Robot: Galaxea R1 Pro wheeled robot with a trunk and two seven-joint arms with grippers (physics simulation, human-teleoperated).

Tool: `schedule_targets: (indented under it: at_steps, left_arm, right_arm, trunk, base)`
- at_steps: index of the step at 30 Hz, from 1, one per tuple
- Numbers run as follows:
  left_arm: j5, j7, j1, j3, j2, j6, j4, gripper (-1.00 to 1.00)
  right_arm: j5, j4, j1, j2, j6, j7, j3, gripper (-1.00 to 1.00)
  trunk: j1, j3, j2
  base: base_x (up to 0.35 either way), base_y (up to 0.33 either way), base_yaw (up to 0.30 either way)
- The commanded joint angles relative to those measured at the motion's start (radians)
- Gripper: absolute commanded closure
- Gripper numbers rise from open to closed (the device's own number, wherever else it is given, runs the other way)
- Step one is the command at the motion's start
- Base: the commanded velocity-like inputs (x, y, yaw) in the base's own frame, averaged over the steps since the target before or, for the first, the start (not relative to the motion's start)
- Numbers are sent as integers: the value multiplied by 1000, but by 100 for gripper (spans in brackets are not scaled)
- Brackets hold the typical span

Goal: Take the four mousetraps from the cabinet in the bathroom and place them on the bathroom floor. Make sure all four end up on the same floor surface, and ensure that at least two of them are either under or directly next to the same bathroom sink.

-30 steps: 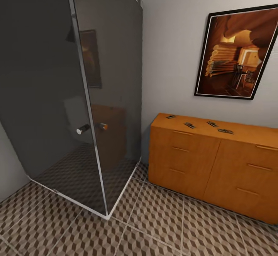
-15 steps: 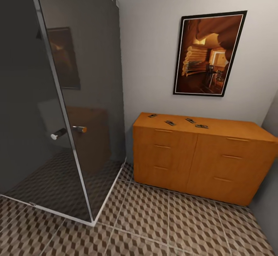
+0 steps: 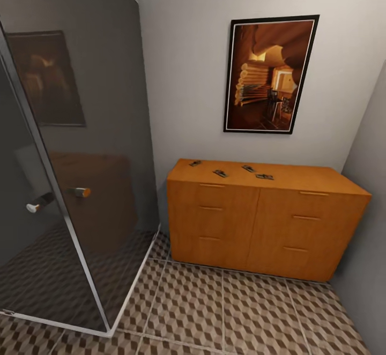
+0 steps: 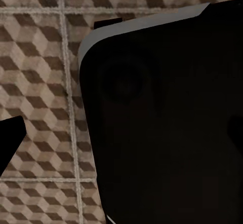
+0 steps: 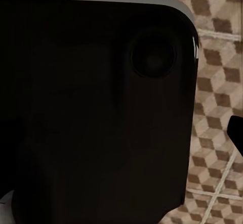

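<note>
Taking the cabinet (image 3: 262, 221) as the landmark: to its left stands a dark glass shower enclosure (image 3: 69, 173) with a round door knob (image 3: 33, 205). On the cabinet's flat top lie the four mousetraps (image 3: 220, 173), spread from its left end toward the middle, well apart. Above hangs a framed picture (image 3: 269, 75). In front lies the bathroom floor (image 3: 225, 312). Neither gripper's state can be told; the wrist views show dark robot body over tiles.

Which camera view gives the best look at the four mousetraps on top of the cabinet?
The head view. It shows the four mousetraps lying in a loose row on the flat top of the cabinet, small but distinct. The two wrist views look down at the bathroom floor past a dark part of the robot.
</note>
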Motion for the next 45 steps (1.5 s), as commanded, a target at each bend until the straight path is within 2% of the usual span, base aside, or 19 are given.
schedule_targets:
  at_steps: [1, 21, 45]
  left_arm:
    - [-1, 1, 0, -7, 0, -3, 0, -100]
    - [-1, 2, -1, -14, 0, -3, 0, -100]
    - [-1, 2, 0, -16, 0, -4, 0, -100]
  right_arm:
    - [0, 0, 0, 0, -2, 4, -1, -100]
    - [0, 0, 0, 5, -3, 4, -1, -100]
    - [0, 0, 0, 5, -3, 4, -1, -100]
  trunk:
    - [0, -1, 0]
    - [0, -1, 0]
    - [0, -1, 0]
  base:
    - [238, 0, -66]
    - [226, -40, -18]
    - [167, -54, -1]
